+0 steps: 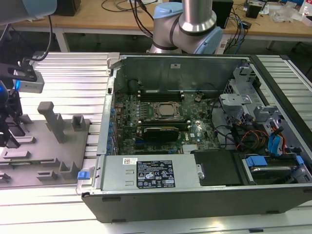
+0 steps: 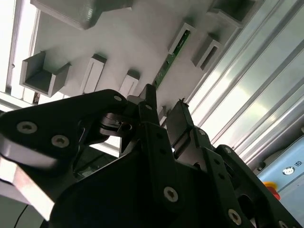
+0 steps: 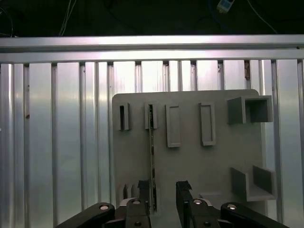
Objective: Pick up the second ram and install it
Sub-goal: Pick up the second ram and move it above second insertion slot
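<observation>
At the exterior view's left, a grey moulded fixture plate (image 1: 53, 156) lies on the ribbed aluminium counter (image 1: 73, 73). In the first wrist view, narrow slots (image 3: 123, 117) keep the thin dark-green circuit-board stick (image 3: 152, 142) on edge for gripping; the black metal hand (image 3: 163, 189) is above it, fingers apart. Second wrist view: stick unclamped beyond tips.

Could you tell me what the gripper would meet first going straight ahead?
The open gripper would probably meet the second ram, standing on edge in the gray tray; depth is unclear.
</observation>
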Robot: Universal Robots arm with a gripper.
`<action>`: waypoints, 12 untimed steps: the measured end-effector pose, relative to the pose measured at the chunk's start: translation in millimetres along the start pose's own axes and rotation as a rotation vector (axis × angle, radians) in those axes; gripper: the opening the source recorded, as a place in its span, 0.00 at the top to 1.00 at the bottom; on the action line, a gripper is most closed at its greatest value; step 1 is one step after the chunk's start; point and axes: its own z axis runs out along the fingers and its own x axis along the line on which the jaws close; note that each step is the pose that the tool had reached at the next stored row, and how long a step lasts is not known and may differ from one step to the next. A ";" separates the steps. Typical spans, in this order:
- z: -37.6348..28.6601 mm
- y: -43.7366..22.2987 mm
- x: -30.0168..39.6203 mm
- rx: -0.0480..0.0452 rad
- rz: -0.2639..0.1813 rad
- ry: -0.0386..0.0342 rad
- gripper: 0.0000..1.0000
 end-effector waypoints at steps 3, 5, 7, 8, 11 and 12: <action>5.4 -0.3 1.6 0.0000 0.000 0.0001 0.64; 7.8 -0.4 1.7 0.0000 0.000 0.0000 0.64; 9.0 -0.4 1.7 0.0000 0.000 0.0001 0.64; 9.5 -0.5 1.7 0.0000 0.000 0.0000 0.64; 12.3 -0.6 1.7 0.0000 0.000 0.0000 0.64; 13.5 -0.6 1.7 0.0000 0.000 0.0000 0.64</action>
